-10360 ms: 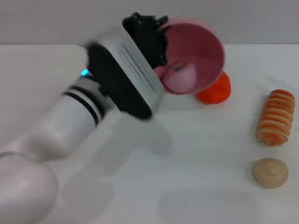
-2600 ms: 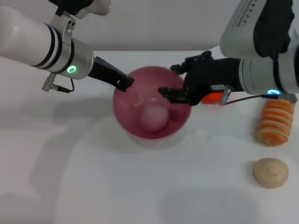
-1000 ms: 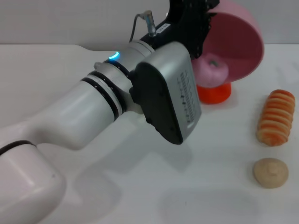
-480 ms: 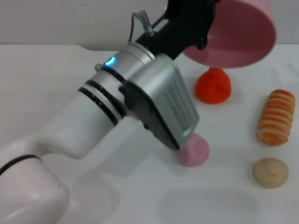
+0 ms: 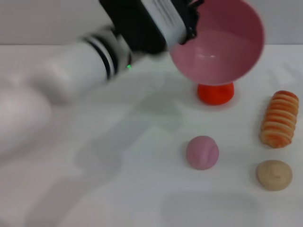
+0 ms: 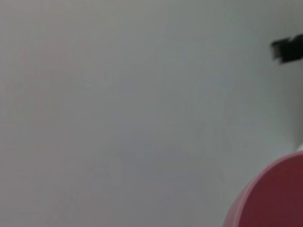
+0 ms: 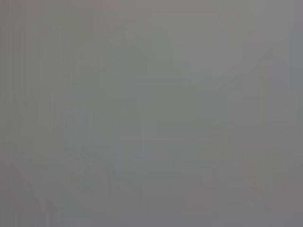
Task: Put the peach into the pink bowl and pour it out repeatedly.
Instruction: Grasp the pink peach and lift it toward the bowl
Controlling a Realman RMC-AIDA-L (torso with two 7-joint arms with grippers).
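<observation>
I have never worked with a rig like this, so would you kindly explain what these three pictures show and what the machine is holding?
This is a two-armed robot. The head view looks down from its head at a white table. Its left arm reaches across and the left gripper holds the pink bowl by its rim, lifted and tilted, with nothing in it. The peach lies on the table, apart from the bowl. Also there: an orange-red fruit behind, a striped bread roll and a beige bun on the right. The left wrist view shows only blank background, a black gripper fingertip and an edge of the bowl. The right wrist view is blank grey; the right arm is out of sight.
</observation>
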